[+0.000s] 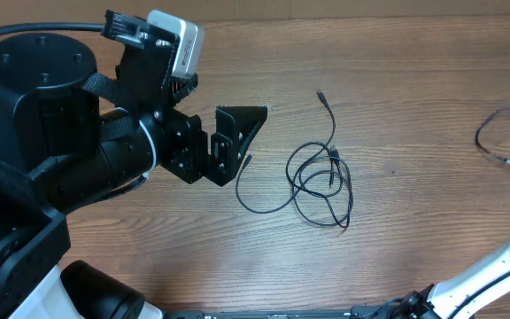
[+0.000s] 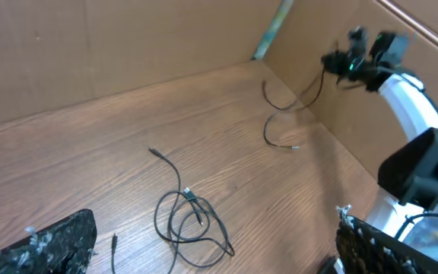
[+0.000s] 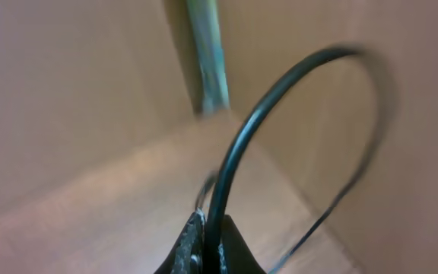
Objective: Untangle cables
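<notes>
Overhead, tangle: the tangle (image 1: 330, 168) of black cables lies mid-table (image 1: 414, 230), its loops crossed over each other and one plug end trailing toward the far side.
Overhead, left gripper: your left gripper (image 1: 253, 135) hovers just left of the tangle, jaws spread wide and holding nothing.
Overhead, freed cable: one freed cable (image 1: 479, 137) curves at the right edge, well apart from the tangle.
Left wrist, adds: your right gripper (image 2: 352, 62) is raised near the far corner, with the freed cable hanging from it to the table.
Right wrist, adds: the fingers (image 3: 192, 243) are clenched on that cord, which arches upward. The tangle is out of sight here.
Progress: one cable looks separated. The tangle remains, so most of the work is likely left.
</notes>
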